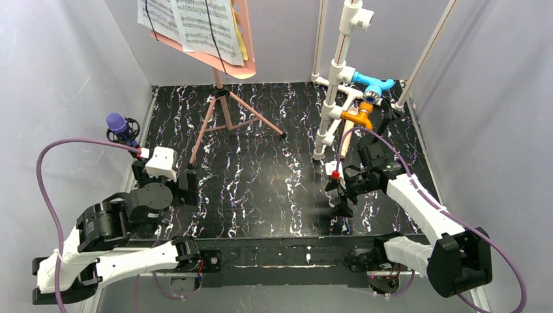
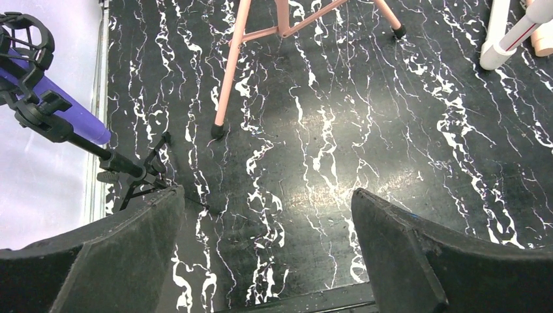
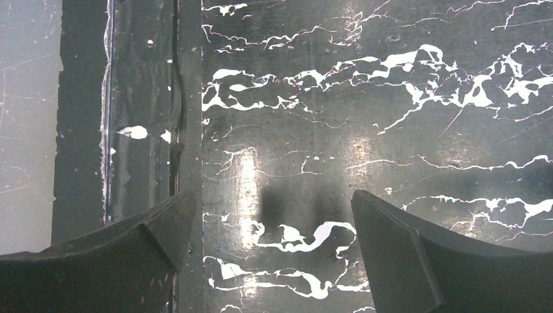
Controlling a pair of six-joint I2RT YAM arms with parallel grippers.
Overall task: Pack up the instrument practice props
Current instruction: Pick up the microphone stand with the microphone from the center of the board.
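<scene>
Right, nothing is packed yet, we judge. The pink sheet-music holder (image 1: 235, 70) stands upright at the back of the desk (image 1: 274, 182) on its spread tripod legs (image 1: 206, 127), and black bands (image 1: 149, 16) pin the printed music pages (image 1: 195, 23) so they don't slide. The purple microphone (image 2: 78, 119) sits tilted in a black cradle (image 2: 26, 39) on a small black tripod (image 2: 147, 177) at the left edge. The left gripper (image 2: 264, 205) is released and empty, just beside that tripod, likely lining up a grab. The right gripper (image 3: 274, 205) is also spread and empty, aimed at bare desk near the white pipe frame (image 1: 339, 72).
</scene>
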